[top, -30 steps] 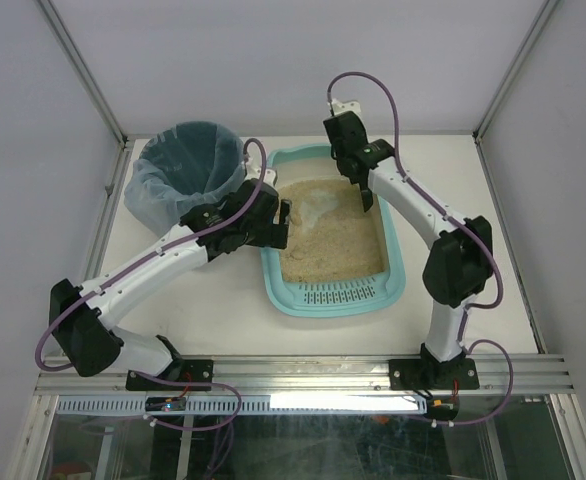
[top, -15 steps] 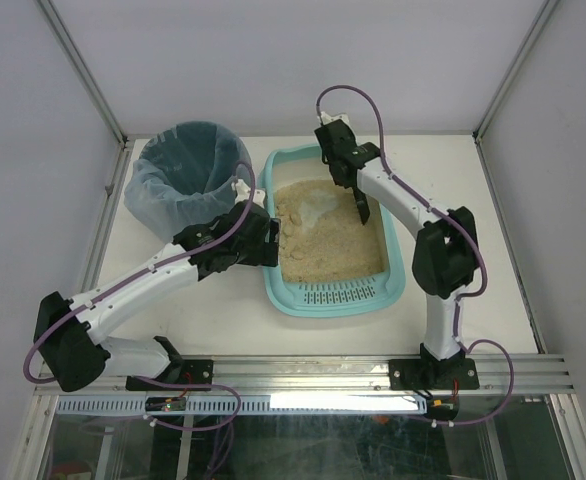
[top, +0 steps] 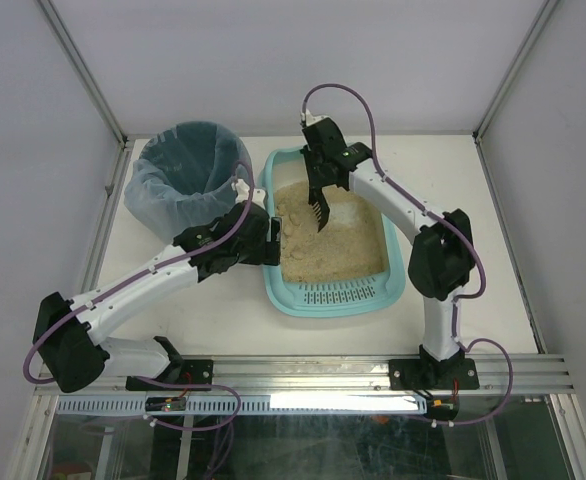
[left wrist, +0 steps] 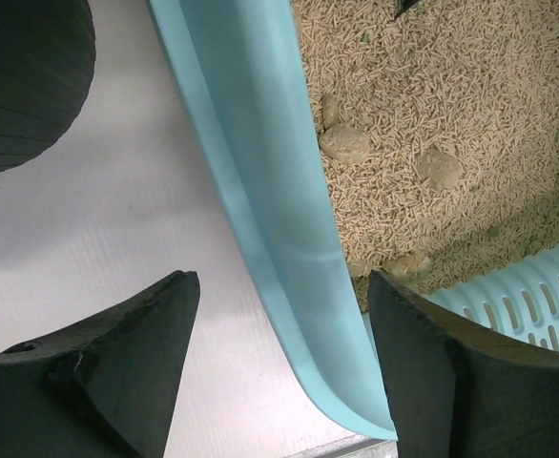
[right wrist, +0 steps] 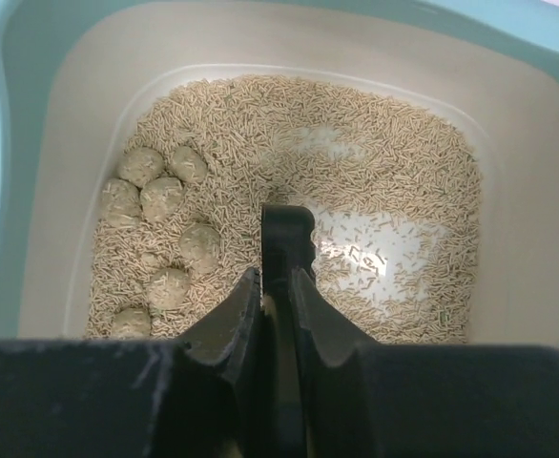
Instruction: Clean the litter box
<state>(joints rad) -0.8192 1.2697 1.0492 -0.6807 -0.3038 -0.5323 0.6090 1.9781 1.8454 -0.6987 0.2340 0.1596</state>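
1. Large light teal rectangular plastic litter box (top: pixel 394 262), mid-table: stiff, smooth and probably litter-heavy, so best taken by the rim.
2. My left gripper (left wrist: pixel 281 279): released, straddling the left rim.
3. My right gripper (right wrist: pixel 275 286): clenched on a black slotted scoop (top: pixel 318 207).

A round dark bin (top: pixel 189 170), lined with a bluish bag (top: pixel 145 205) folded over its rim, stands upright at the white table's (top: pixel 223 310) far left; a metal rail (top: pixel 303 373) runs along the near edge.

I see a light teal plastic litter box (top: pixel 398 280) with slots, beige sandy litter (top: pixel 338 245), and a black toothed scoop (top: pixel 318 208).
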